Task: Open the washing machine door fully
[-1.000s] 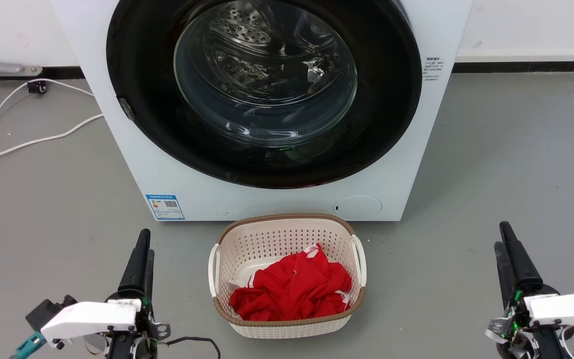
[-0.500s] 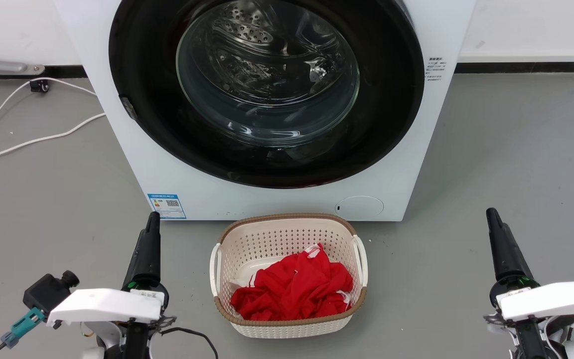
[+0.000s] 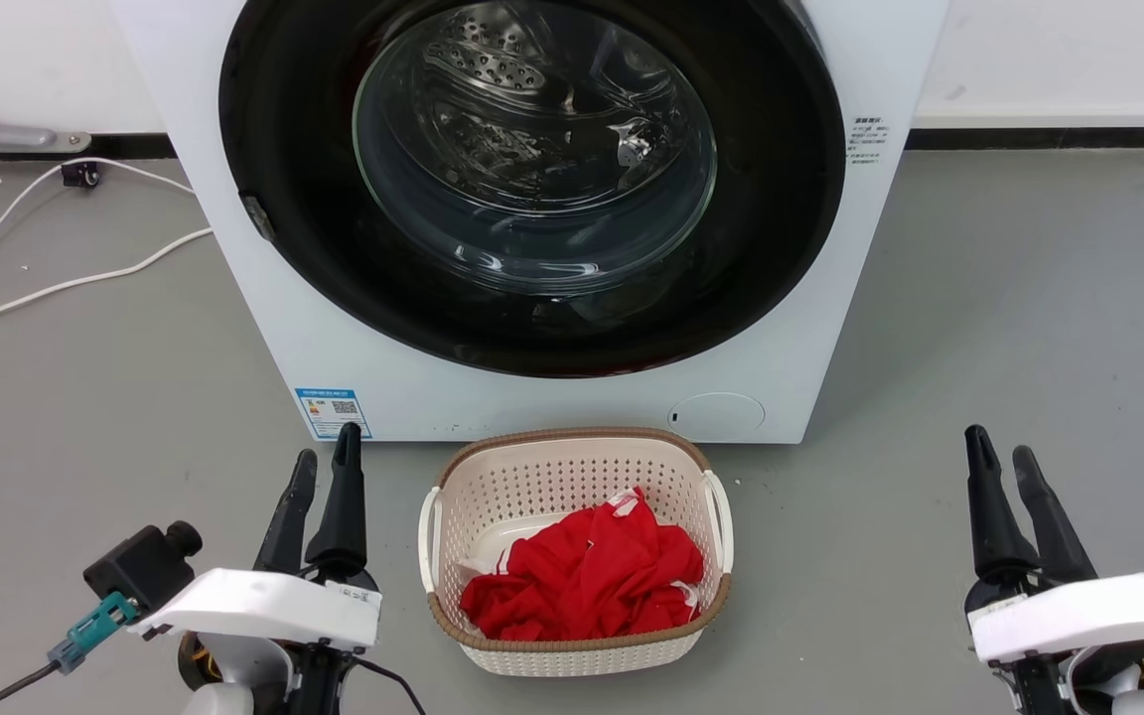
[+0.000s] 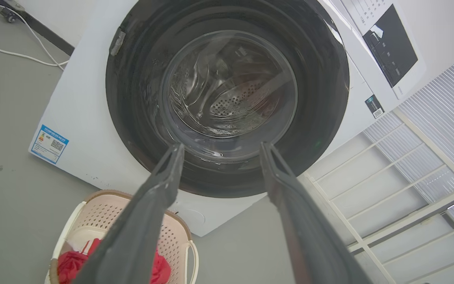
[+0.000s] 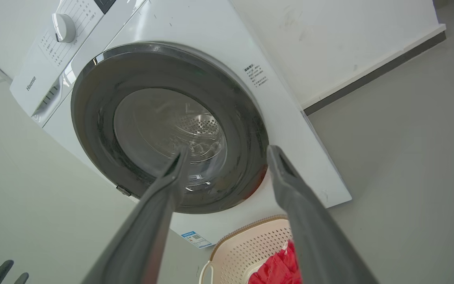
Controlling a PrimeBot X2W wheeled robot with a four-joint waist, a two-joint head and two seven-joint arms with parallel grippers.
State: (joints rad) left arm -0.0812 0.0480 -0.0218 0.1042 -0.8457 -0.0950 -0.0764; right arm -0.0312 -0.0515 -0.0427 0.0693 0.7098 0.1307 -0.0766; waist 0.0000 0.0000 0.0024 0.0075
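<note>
The left gripper (image 3: 327, 443) sits at the lower left of the head view; its two long dark fingers (image 3: 339, 506) point up and a little to the right, slightly parted; in the left wrist view these fingers (image 4: 150, 205) stand clearly apart and grip nothing; the left wrist cover (image 3: 254, 608), white, lies just below them; the right gripper (image 3: 998, 443) sits at the lower right, its fingers spread and leaning a little to the left, holding nothing; the right wrist cover (image 3: 1078, 611), white too, lies under them.
</note>
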